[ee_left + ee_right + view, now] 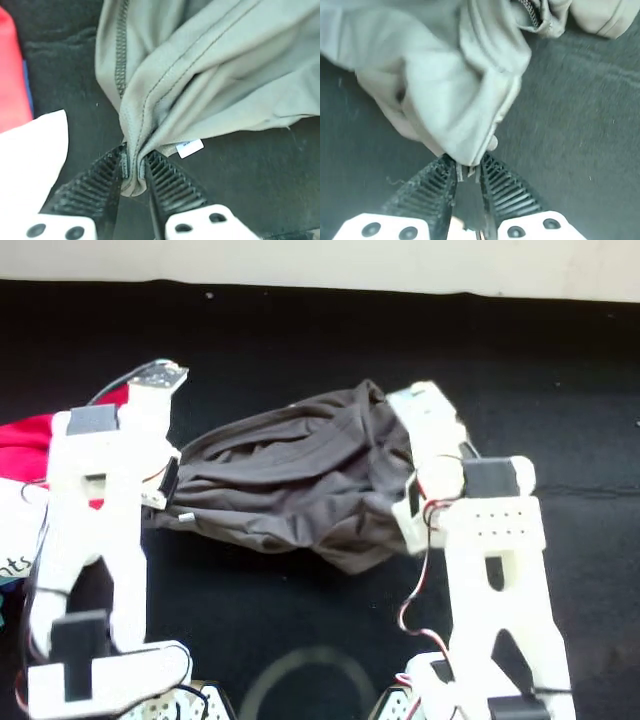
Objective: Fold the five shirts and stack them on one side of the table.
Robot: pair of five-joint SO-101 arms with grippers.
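While left gripper (136, 159) and right gripper (468, 164) pinch the grey shirt (300, 475), spreading appears in hand; next, pull toward nine and three o'clock.

The high camera looks down across the table (560, 390). Both wrist cameras sit close, sharing the grey shirt (290, 475) with it.

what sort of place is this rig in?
Probably a robotics test bench, not a laundry: black-covered table, grey shirt pinched by left pincer and right pincer, loose red wires.
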